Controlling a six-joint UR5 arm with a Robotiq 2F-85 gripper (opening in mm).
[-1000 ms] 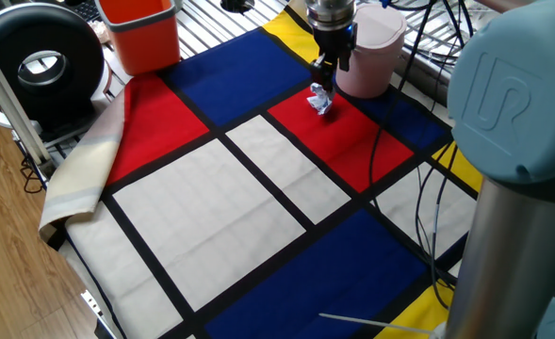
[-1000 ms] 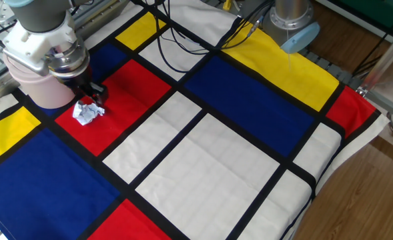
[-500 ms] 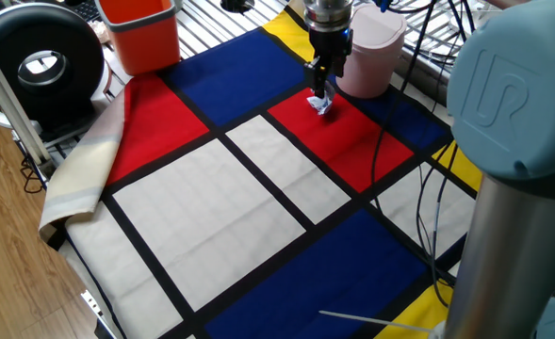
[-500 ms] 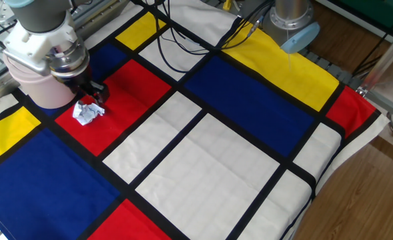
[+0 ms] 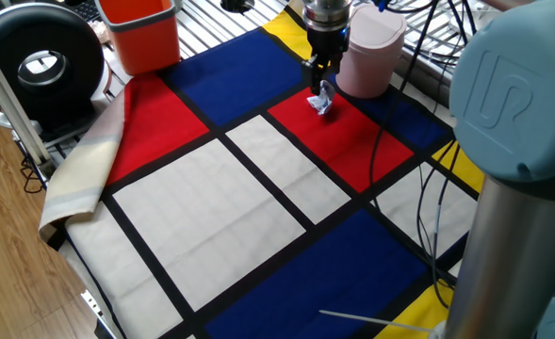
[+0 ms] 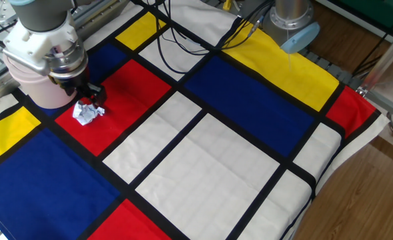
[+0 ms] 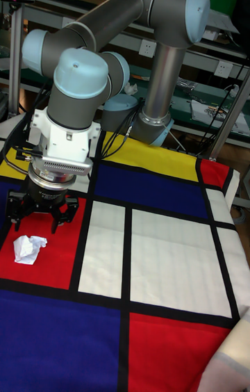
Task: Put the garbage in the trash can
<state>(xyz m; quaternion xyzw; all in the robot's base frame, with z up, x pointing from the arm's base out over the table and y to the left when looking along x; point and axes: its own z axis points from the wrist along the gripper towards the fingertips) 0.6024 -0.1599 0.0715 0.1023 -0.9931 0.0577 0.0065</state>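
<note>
The garbage [image 5: 322, 100] is a small crumpled white paper wad lying on a red panel of the cloth, also seen in the other fixed view [image 6: 87, 113] and the tall view [image 7: 28, 249]. My gripper [image 5: 320, 73] hangs just above it, pointing down, open, with nothing between its fingers [image 7: 69, 212]. The gripper [image 6: 87, 95] stands beside the trash can [image 5: 368, 55], a pale pink bin with a rounded lid. In the other fixed view the trash can [image 6: 35, 91] is partly hidden behind my wrist.
An orange square bin [image 5: 141, 32] stands at the far left corner, beside a black round device [image 5: 40, 64]. Black cables [image 6: 183, 47] trail over the yellow and blue panels towards the arm's base [image 6: 291, 20]. The cloth [image 5: 79, 188] hangs off the left table edge.
The gripper has shifted slightly over the wad and sits about as high as half a second ago. The wad has stayed in place on the red panel.
</note>
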